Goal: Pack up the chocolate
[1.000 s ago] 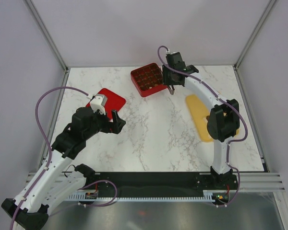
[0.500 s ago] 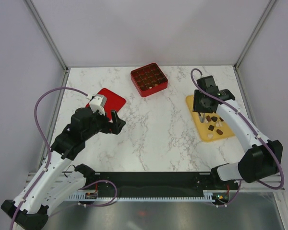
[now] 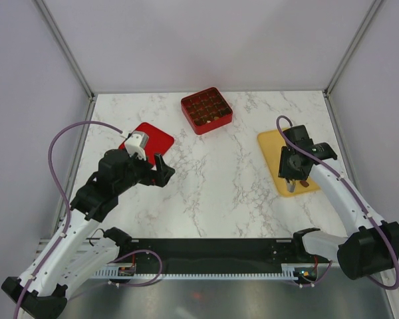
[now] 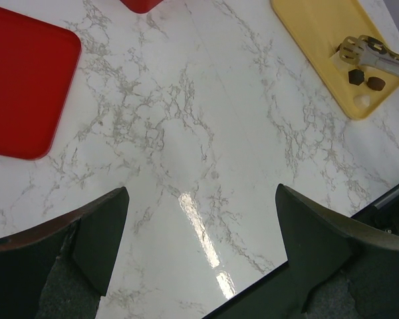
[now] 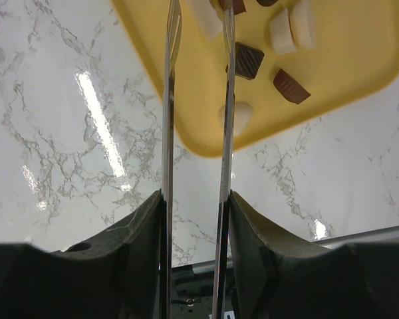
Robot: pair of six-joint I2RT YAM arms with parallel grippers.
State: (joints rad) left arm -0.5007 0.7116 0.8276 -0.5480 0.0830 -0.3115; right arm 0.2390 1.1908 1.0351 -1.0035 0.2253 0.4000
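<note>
Several tiny chocolate pieces lie on the flat yellow tray [image 3: 269, 143] at the right. In the right wrist view I see a dark brown piece [image 5: 249, 60], a brown one [image 5: 291, 86] and pale cream ones [image 5: 279, 30]. My right gripper [image 3: 292, 178] hangs low over them. Its thin metal fingers [image 5: 173, 80] stand apart, with a pale piece [image 5: 203, 16] between the tips and a gap beside it. The red gridded box [image 3: 206, 109] stands at the back with dark pieces in its cells. My left gripper [image 3: 161, 169] is open and empty above bare marble.
A flat red lid [image 3: 148, 141] lies at the left, just behind the left gripper, and also shows in the left wrist view [image 4: 20, 86]. The tray [image 4: 319, 33] with the right fingers over it shows top right in that view. The black front rail runs along the near edge.
My right arm has swung from the red box toward the near edge and right to the yellow tray and come down over the chocolates. The left arm has not moved.
</note>
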